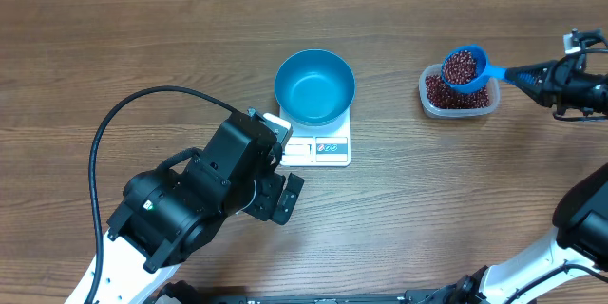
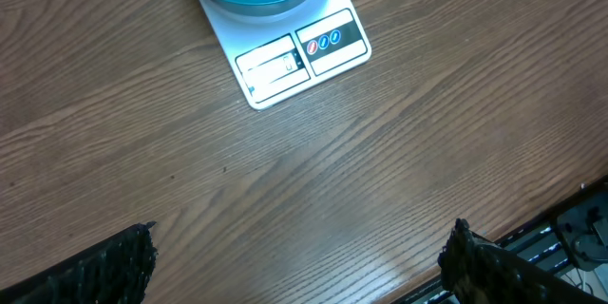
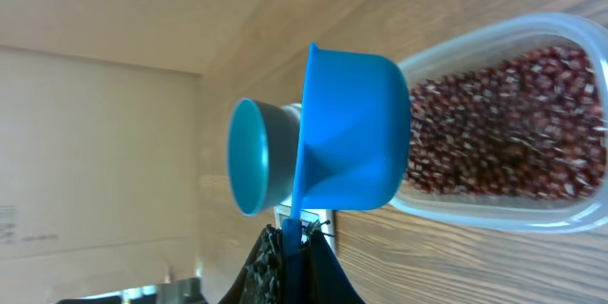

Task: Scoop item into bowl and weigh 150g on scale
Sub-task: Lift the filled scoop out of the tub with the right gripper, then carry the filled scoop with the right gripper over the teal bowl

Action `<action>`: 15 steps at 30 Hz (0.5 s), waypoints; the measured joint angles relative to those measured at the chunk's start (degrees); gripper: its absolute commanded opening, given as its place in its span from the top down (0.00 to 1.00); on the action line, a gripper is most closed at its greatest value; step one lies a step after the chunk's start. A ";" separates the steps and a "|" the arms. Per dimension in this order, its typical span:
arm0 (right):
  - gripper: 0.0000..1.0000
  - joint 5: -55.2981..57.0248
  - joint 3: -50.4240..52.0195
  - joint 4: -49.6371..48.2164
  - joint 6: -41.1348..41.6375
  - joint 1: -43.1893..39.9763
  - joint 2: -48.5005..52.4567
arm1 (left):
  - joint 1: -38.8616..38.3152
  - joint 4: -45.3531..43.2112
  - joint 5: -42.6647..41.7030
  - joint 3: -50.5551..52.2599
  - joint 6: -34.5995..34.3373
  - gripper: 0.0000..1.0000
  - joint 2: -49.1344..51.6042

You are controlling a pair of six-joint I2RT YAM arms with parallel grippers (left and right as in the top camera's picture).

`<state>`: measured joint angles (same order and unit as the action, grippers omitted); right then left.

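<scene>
Loaded scoop at the supply tub. The right gripper [image 1: 538, 78] is clenched on the handle of a small blue scoop [image 1: 465, 67], whose cup reaches out from the fingers toward the table's middle. The cup is heaped with dark red-brown beans [image 1: 462, 66] and held over the back part of a clear plastic tub [image 1: 486, 106], which contains more of the same beans. In the right wrist view the cup's underside lies just ahead of the fingers [image 3: 271, 271], with the tub beyond it. The right arm extends in from the table's right edge, its forearm roughly level. The blue bowl [image 1: 314, 86] sits on the white scale [image 1: 323, 149], well apart from the scoop. The left gripper [image 2: 299, 280] is released, jaws spread wide over the wooden table [image 1: 142, 38] near the scale's display edge; its arm is folded at the front left.
</scene>
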<state>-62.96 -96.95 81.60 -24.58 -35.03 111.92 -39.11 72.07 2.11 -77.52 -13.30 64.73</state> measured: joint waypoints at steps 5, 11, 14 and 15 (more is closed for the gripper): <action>0.96 -5.53 0.00 2.34 -2.69 -0.13 0.00 | 0.00 -0.02 0.00 0.00 0.00 0.00 0.00; 0.96 -14.14 0.00 4.98 -5.73 1.55 0.00 | 0.00 -0.02 0.00 0.00 0.00 0.00 0.00; 0.96 -15.17 0.00 4.85 -6.47 6.21 0.00 | 0.00 0.00 0.00 0.00 0.00 0.01 0.00; 0.96 -15.30 0.00 4.83 -6.82 7.85 0.00 | 0.00 -0.02 0.00 0.00 0.00 0.01 0.00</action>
<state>-78.26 -96.95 86.43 -31.40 -27.18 111.92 -39.11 72.05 2.11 -77.52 -13.30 64.73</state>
